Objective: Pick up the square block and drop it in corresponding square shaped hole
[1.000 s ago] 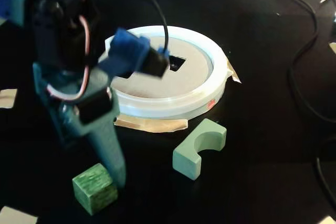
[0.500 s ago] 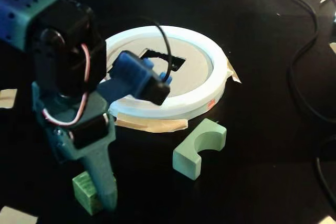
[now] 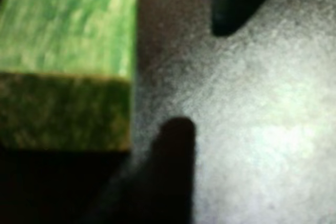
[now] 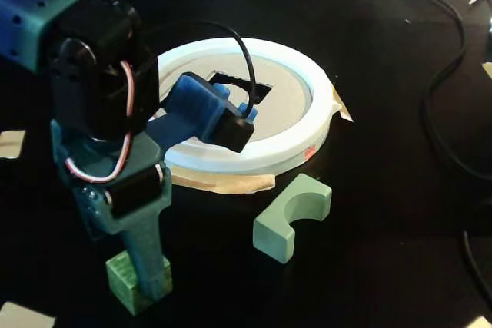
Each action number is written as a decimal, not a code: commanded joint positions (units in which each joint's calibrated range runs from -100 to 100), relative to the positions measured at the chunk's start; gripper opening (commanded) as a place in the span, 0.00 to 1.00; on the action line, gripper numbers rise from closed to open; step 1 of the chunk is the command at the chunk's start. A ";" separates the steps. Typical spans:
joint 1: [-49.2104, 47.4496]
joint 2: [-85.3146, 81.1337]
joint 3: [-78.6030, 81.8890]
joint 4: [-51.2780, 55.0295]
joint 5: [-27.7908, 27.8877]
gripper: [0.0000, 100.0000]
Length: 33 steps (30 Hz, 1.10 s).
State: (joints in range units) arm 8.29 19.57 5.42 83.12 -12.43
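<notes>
The square block (image 4: 125,280) is a small dark green wooden cube with mottled grain, sitting flat on the black bench directly under the gripper (image 4: 154,286), whose teal finger covers most of the cube's right side in the fixed view. In the wrist view the square block (image 3: 65,61) fills the upper left, blurred, left of the one visible dark fingertip. The square shaped hole (image 4: 261,94) is a small dark cut-out in a tan disc, well beyond the gripper, up and to the right.
</notes>
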 commanded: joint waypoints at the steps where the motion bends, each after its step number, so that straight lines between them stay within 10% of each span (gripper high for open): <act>1: -0.55 -0.18 -4.23 0.62 -0.05 0.64; 33: -4.42 2.77 -4.23 -2.39 -0.29 0.41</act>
State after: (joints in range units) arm 4.30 24.03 5.32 80.89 -12.43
